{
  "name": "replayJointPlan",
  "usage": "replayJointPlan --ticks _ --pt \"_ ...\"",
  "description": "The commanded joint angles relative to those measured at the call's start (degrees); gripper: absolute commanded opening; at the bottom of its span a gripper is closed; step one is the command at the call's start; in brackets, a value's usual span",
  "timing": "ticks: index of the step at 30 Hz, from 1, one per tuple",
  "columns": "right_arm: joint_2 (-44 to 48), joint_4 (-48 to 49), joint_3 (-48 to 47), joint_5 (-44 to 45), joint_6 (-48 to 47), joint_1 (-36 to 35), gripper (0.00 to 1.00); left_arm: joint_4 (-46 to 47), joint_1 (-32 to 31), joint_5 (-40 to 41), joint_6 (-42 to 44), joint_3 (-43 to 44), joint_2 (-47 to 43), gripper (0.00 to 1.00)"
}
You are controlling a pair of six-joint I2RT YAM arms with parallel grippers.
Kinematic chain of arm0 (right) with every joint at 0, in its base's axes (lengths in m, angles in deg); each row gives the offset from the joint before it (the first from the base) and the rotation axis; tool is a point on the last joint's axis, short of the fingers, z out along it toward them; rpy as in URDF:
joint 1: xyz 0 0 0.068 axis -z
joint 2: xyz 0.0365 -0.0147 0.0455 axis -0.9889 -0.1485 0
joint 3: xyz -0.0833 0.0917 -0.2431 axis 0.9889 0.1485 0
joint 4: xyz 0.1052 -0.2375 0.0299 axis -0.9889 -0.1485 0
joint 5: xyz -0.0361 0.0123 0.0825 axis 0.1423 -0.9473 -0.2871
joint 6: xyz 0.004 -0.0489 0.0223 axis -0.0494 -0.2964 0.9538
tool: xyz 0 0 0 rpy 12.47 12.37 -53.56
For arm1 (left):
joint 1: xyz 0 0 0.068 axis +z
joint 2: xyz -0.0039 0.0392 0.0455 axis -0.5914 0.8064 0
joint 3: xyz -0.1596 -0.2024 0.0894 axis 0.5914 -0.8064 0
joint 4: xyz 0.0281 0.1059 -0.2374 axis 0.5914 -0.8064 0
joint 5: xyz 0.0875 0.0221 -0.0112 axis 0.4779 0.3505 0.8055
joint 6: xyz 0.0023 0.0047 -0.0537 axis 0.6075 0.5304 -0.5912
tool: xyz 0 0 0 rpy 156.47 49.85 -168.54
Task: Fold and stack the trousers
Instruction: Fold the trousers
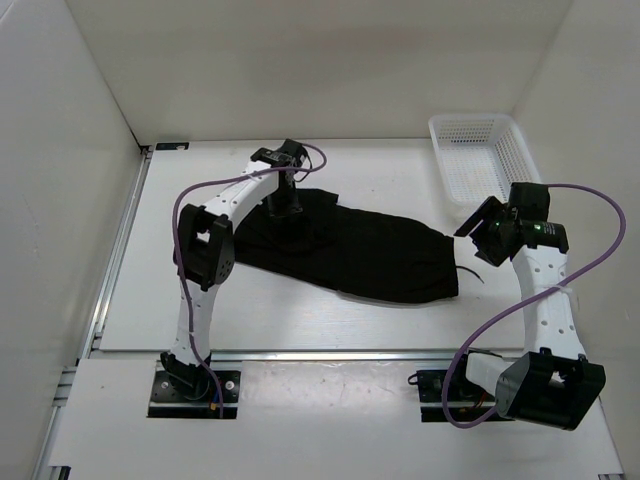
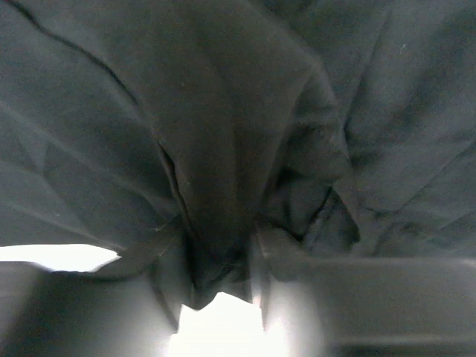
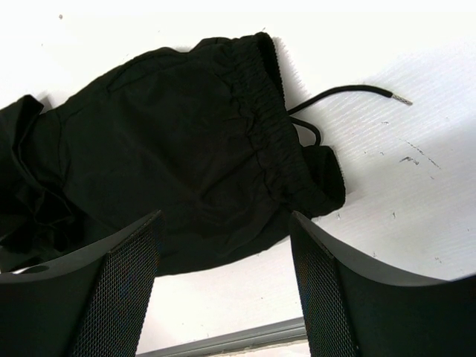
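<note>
Leftward, reaching far over the table (image 1: 260, 310) with elbow raised and wrist pointed down, left gripper (image 1: 292, 225) closed on a bunched fold of the trousers (image 1: 385, 258). Lying flat mid-table, waistband and drawstring (image 3: 357, 87) toward the right. Hovering just beside that waistband, tilted down, right gripper (image 1: 478, 238) spread wide, holding nothing.

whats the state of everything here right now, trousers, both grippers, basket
trousers: lying on the table, bunched up at the left end, not yet neatly folded
drawstring: loose, trailing out of the waistband onto the table
left gripper: shut on a gathered fold of the trousers
right gripper: open, holding nothing, above the waistband end
basket: upright, looks empty
</note>
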Motion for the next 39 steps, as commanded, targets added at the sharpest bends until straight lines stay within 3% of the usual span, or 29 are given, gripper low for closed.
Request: replayJointPlan --ticks 1,2,8,13,14,15,16,20,26,28,29,30,31,32,33,39 --pt "0.8 0.0 -0.1 0.4 -1.4 -0.3 0.73 2.8 0.6 -1.2 0.2 4.2 -1.5 0.23" --pt "0.3 0.0 -0.1 0.4 -1.4 -0.3 0.73 1.8 0.6 -1.2 0.9 5.7 -1.5 0.10" --pt "-0.3 0.0 -1.3 1.0 -1.9 -0.3 0.73 -0.5 0.1 -3.6 3.3 16.3 -4.9 0.10" --pt "-0.8 0.0 -1.3 1.0 -1.9 -0.3 0.73 -0.8 0.1 -14.4 3.9 28.6 3.8 0.12" --pt "-0.8 0.0 -1.3 1.0 -1.9 -0.3 0.73 -0.8 -0.4 -15.9 3.9 30.1 5.6 0.35" --pt "-0.8 -0.6 -1.3 1.0 -1.9 -0.3 0.73 -0.8 -0.4 -17.5 4.4 31.4 8.8 0.49" --pt "-0.8 -0.6 -1.3 1.0 -1.9 -0.3 0.73 -0.8 -0.9 -19.7 4.4 33.4 10.0 0.52" --pt "0.3 -1.7 -0.7 1.6 -1.9 -0.3 0.73 0.6 -2.4 -19.5 5.0 33.5 10.7 1.00" --pt "0.3 -1.7 -0.1 1.6 -1.9 -0.3 0.73 0.2 -2.4 -11.3 6.4 28.7 3.6 0.98" --pt "0.3 -1.2 -0.1 1.6 -1.9 -0.3 0.73 0.2 -2.4 -8.7 6.4 25.1 -0.9 0.88" --pt "0.3 -1.2 -0.1 1.6 -1.9 -0.3 0.73 0.2 -2.4 -8.7 6.9 20.7 -2.5 0.78" --pt "0.3 -1.2 -0.1 1.1 -1.9 -0.3 0.73 0.7 -3.0 -9.3 6.9 18.5 -3.9 0.76" --pt "0.3 -1.2 -0.1 1.1 -1.9 -0.3 0.73 0.7 -3.0 -9.3 7.5 16.6 -5.7 0.79" --pt "0.3 -1.2 -0.1 1.1 -1.9 -0.3 0.73 0.7 -3.7 -9.9 8.7 13.5 -5.7 0.93" --pt "0.3 -0.7 -0.1 1.1 -1.9 -0.3 0.73 0.0 -4.4 -9.2 9.2 12.4 -5.7 1.00" --pt "0.3 0.0 0.9 -0.8 -1.4 -0.3 0.73 -3.6 -9.6 -0.6 10.0 15.5 2.6 1.00"
